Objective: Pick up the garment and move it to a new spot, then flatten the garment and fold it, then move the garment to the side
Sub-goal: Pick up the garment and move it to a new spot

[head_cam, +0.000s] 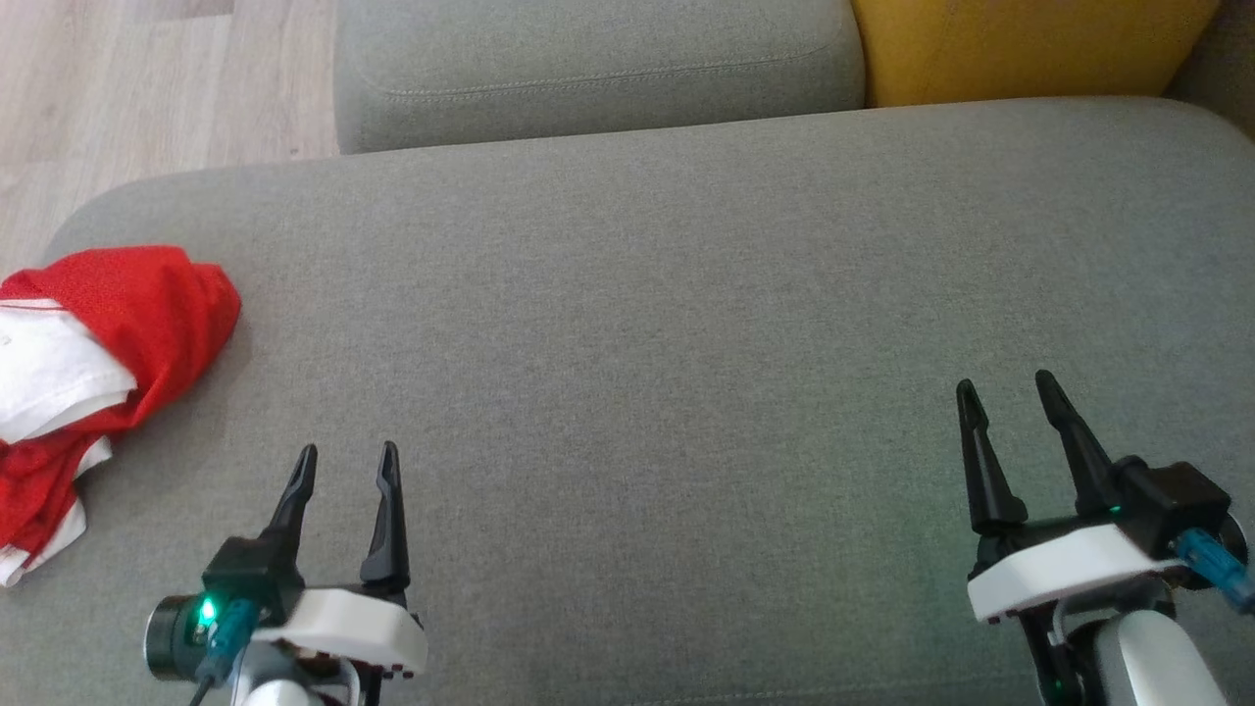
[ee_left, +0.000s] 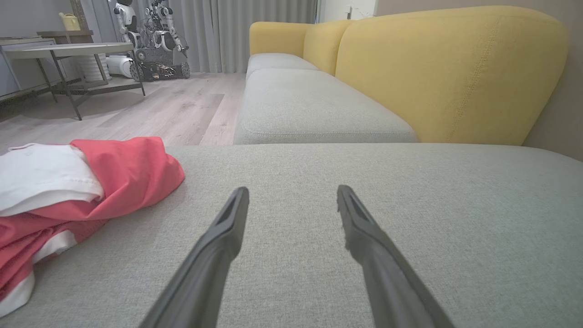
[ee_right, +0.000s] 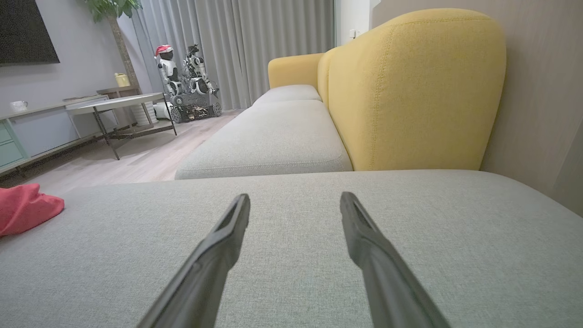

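At the grey cushion's (head_cam: 686, 294) far left edge lies the garment (head_cam: 108, 333) — crumpled, lining out — left of the left gripper (head_cam: 348, 463) and much nearer it than the right gripper (head_cam: 1010, 392); both grippers are spread, holding nothing.

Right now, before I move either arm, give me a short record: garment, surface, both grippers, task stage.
garment: red, crumpled, white lining showing, at the seat's left end
seat: grey sofa cushion, bare between the grippers
left gripper: open, empty, near the garment, not touching it
right gripper: open, empty, over the far right of the seat
task stage: garment not yet picked up
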